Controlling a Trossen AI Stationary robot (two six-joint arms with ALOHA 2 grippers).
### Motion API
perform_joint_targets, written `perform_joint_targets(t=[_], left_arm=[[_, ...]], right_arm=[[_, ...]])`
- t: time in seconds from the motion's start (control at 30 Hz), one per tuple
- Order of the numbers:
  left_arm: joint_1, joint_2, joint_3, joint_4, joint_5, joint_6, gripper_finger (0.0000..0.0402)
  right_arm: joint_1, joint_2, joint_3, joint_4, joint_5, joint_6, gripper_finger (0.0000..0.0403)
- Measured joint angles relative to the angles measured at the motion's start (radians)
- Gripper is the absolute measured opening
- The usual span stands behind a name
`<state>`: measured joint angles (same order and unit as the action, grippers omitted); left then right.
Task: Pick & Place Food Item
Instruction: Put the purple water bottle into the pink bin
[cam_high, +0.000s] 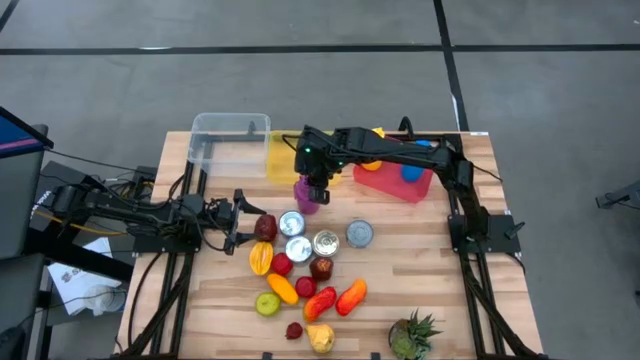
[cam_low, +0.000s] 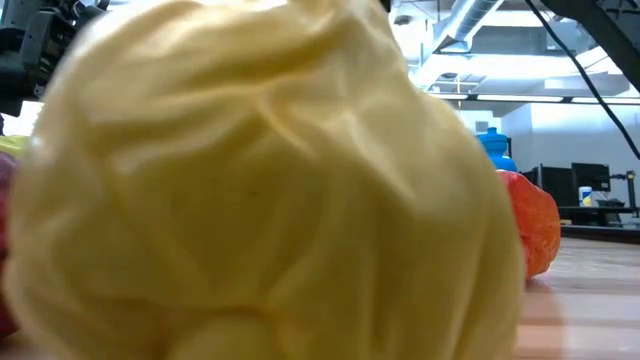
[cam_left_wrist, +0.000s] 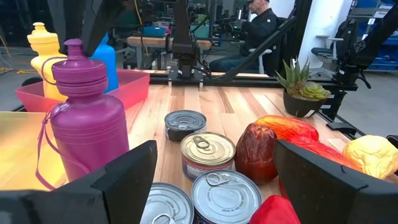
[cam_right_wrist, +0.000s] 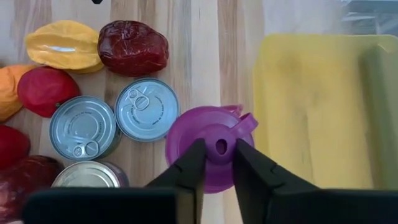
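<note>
A pale yellow, cabbage-like food item (cam_low: 260, 190) sits so close to the low camera that it fills most of that view, with an orange-red fruit (cam_low: 530, 225) showing behind it on the wooden table (cam_high: 430, 290). From above, the near edge of the table carries a small potted succulent and a pale yellow fruit (cam_high: 320, 338), and behind them a loose cluster of produce: a green apple (cam_high: 267, 303), an orange pepper (cam_high: 351, 295), a yellow starfruit (cam_high: 260, 258) and several red pieces. Mid-table stand four tin cans (cam_high: 327, 242), close together, with a dark red date-like fruit (cam_high: 265, 227) just beside them. The left gripper (cam_high: 240, 221) waits low at the table's left side, its fingers spread wide and holding nothing, pointed toward the cans and the dark red fruit. Just beyond the cans stands a purple bottle (cam_high: 306, 193), upright on the wood beside a yellow bin (cam_high: 281, 160). The right gripper (cam_right_wrist: 217, 163) hangs directly over it, fingers pinched onto the small knob of the bottle's cap, as the right wrist view shows from above. Farther back sit a clear plastic bin (cam_high: 228, 135) to the left of the yellow one and a red bin (cam_high: 405, 185) to its right, the red one holding a yellow bottle (cam_left_wrist: 42, 59) and a blue bottle (cam_left_wrist: 107, 62). In the room beyond the table, a person (cam_left_wrist: 258, 31) in dark clothing is seated
</note>
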<state>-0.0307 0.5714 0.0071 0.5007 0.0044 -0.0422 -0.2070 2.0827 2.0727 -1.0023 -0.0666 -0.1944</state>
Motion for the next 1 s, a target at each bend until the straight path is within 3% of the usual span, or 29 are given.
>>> perform_joint_targets(t=[0.37, 1.0], left_arm=[[0.000, 0.000, 0.000, 0.000, 0.000, 0.000, 0.0315], [0.000, 0.000, 0.000, 0.000, 0.000, 0.000, 0.0315]], right_arm=[[0.013, 0.002, -0.001, -0.038, 0.000, 0.000, 0.0001], [0.043, 0.001, -0.001, -0.038, 0.019, 0.011, 0.0000]])
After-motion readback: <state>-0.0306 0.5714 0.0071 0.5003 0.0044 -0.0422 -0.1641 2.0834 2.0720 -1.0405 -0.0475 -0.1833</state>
